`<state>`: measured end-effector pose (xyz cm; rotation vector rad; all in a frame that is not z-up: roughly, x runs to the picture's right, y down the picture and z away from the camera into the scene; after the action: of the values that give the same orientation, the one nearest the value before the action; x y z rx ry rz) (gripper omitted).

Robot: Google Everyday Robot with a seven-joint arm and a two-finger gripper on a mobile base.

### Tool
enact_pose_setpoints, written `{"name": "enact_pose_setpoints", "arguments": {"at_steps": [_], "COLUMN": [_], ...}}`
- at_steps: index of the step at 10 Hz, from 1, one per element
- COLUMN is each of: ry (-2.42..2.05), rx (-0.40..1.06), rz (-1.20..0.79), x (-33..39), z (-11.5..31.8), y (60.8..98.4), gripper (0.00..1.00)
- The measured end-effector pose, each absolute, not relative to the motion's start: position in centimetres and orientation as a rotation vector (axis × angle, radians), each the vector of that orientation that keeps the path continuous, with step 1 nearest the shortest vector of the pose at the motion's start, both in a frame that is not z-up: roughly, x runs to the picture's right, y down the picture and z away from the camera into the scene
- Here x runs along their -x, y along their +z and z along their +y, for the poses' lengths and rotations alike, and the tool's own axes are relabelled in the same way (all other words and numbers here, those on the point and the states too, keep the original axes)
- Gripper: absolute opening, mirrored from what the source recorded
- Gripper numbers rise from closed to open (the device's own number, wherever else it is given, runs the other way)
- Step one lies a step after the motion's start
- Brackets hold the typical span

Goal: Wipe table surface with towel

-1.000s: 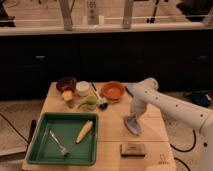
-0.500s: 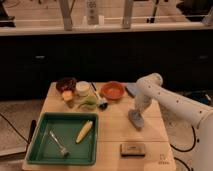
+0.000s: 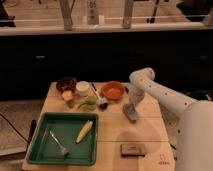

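A grey-blue towel (image 3: pixel 131 114) lies bunched on the wooden table (image 3: pixel 112 131), right of centre. My gripper (image 3: pixel 130 107) points down onto the towel's top and is shut on it, pressing it to the table surface. The white arm (image 3: pixel 150 86) reaches in from the right, its elbow above the table's far right part. The towel's lower end touches the wood just in front of the orange bowl.
A green tray (image 3: pixel 35 150) at the front left holds a fork (image 3: pixel 59 143) and a yellow corn cob (image 3: pixel 84 131). At the back stand an orange bowl (image 3: pixel 113 90), a white cup (image 3: pixel 82 88), a dark bowl (image 3: pixel 66 83), green food (image 3: pixel 89 102) and a brush (image 3: pixel 100 100). A dark block (image 3: pixel 133 149) lies front right.
My gripper has slid the towel across the table, away from the front edge and toward the orange bowl. Nothing else has moved.
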<state>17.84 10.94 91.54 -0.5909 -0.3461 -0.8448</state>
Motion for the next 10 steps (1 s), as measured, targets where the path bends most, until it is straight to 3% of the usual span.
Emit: {"name": "enact_pose_setpoints", "arguments": {"at_steps": [4, 10], "ry": [-0.995, -1.04], "rx": [0.546, 0.567], "rz": [-0.469, -0.519], "x": [-13.2, -15.2], "z": [12.7, 16.3], "y": [89.3, 87.0], "gripper": [0.0, 0.0]}}
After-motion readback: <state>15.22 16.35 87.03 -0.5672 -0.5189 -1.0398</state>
